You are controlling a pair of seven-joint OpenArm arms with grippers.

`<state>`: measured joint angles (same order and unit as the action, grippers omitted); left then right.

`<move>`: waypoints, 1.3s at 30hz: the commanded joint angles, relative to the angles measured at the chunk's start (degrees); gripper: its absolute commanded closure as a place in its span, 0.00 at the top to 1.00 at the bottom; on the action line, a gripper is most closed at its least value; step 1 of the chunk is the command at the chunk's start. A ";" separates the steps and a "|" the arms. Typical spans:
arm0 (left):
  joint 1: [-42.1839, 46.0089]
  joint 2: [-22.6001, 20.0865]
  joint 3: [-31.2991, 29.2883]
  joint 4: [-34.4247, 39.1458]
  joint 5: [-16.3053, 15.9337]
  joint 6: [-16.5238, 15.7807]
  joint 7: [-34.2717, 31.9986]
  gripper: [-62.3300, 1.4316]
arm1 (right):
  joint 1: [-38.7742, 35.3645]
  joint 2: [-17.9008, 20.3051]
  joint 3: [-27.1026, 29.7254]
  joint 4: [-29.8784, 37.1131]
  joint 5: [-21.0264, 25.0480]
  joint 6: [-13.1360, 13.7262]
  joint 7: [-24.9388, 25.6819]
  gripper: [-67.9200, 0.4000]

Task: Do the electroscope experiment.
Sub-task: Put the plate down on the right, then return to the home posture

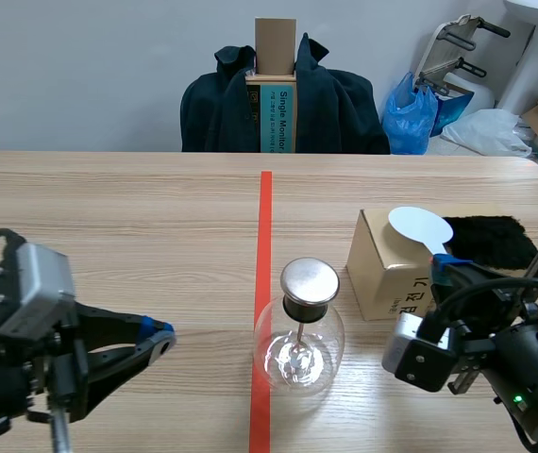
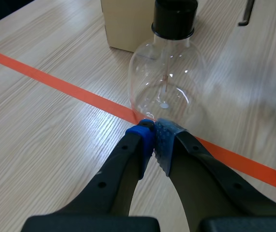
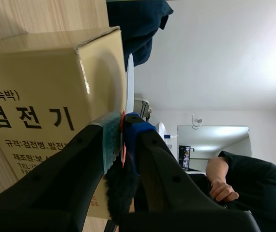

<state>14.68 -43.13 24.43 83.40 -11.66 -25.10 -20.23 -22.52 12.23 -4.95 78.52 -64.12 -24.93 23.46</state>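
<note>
Right gripper (image 3: 122,129) pinches the paddle (image 3: 130,82) — clear only wrist-side.

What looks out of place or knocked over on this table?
Nothing stands out. The electroscope flask stands upright on the tape line, the box sits flat beside it, and the right gripper is shut on the white paddle over the box.

Pale grey wall (image 1: 90,66); light wood-grain table (image 1: 109,203); dark coat (image 1: 340,109) draped around tall cardboard box (image 1: 276,42); blue plastic bag (image 1: 411,111); white pedestal (image 1: 533,57)
</note>
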 commanded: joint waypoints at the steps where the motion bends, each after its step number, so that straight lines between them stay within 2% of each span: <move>1: 3.04 -1.42 -2.32 3.10 -0.76 -0.09 -1.01 0.05 | 0.79 0.59 -0.35 -0.74 0.17 -0.44 -0.04 0.02; 5: 12.07 -4.61 -10.54 9.70 -3.10 -0.09 -1.01 0.05 | 1.73 0.59 -1.14 -1.99 0.17 -0.39 0.20 0.02; 7: 16.74 -5.07 -15.10 12.63 -3.43 -0.11 -0.96 0.13 | 1.70 0.59 -1.14 -1.99 0.17 -0.42 0.96 0.02; 8: 19.12 -5.14 -17.44 14.05 -3.41 -0.11 -0.96 0.20 | 1.68 0.59 -1.14 -1.99 0.17 -0.42 1.29 0.02; 10: 23.63 -5.18 -21.64 16.55 -3.41 -0.11 -0.96 0.40 | 1.60 0.61 -1.11 -1.99 0.17 -0.44 1.25 0.02; 11: 25.77 -5.16 -23.56 17.68 -3.45 -0.11 -1.03 0.53 | 1.57 0.61 -1.11 -1.99 0.20 -0.44 1.22 0.02; 13: 29.16 -5.16 -26.51 19.54 -3.85 -0.11 -2.01 0.88 | 1.57 0.61 -1.11 -1.99 0.22 -0.44 0.63 0.02; 14: 30.49 -5.14 -27.74 20.17 -3.82 -0.07 -3.45 1.00 | 1.57 0.61 -1.11 -1.99 0.24 -0.50 -0.04 0.02; 16: 32.33 -5.14 -29.73 20.98 -3.85 -0.04 -4.70 1.00 | 1.57 0.61 -1.11 -1.99 0.26 -0.50 -0.39 0.05; 18: 33.14 -4.70 -30.95 21.27 -3.82 -0.04 -4.92 1.00 | 1.57 0.61 -1.11 -1.99 0.31 -0.50 -0.44 0.17; 21: 33.11 -3.65 -31.54 21.27 -3.78 -0.07 -4.81 1.00 | 1.53 0.61 -1.11 -1.99 2.27 -0.48 -0.46 0.52; 24: 33.14 -3.04 -31.54 21.27 -3.76 -0.09 -4.35 1.00 | 1.53 0.61 -1.11 -1.99 5.92 -0.48 -0.46 0.93; 25: 33.11 -2.93 -31.54 21.27 -3.76 -0.09 -4.17 1.00 | 1.38 0.61 -1.11 -1.99 6.99 -0.48 -0.46 1.00; 29: 33.11 -2.38 -31.54 21.24 -3.72 -0.07 -3.74 1.00 | -0.79 1.05 -1.09 -1.79 11.65 -0.48 -0.42 1.00; 31: 33.11 -2.27 -31.54 21.24 -3.63 -0.04 -3.76 1.00 | -3.10 1.95 -1.11 -1.44 17.03 -0.28 -0.70 1.00; 36: 33.11 -2.27 -31.54 21.24 -3.58 -0.07 -3.10 1.00 | -11.85 6.12 -0.96 2.16 39.39 0.24 -1.27 1.00; 38: 33.09 -2.29 -31.54 21.24 -3.56 -0.04 -2.80 1.00 | -15.69 7.74 -1.01 7.02 47.84 3.13 0.87 1.00; 39: 33.09 -2.29 -31.54 21.24 -3.56 -0.04 -2.71 1.00 | -17.64 8.33 -0.94 9.90 51.58 3.45 1.27 1.00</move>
<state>48.05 -45.74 -7.57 104.47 -14.81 -25.23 -22.48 -40.56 20.01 -6.09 83.81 -12.78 -20.58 23.29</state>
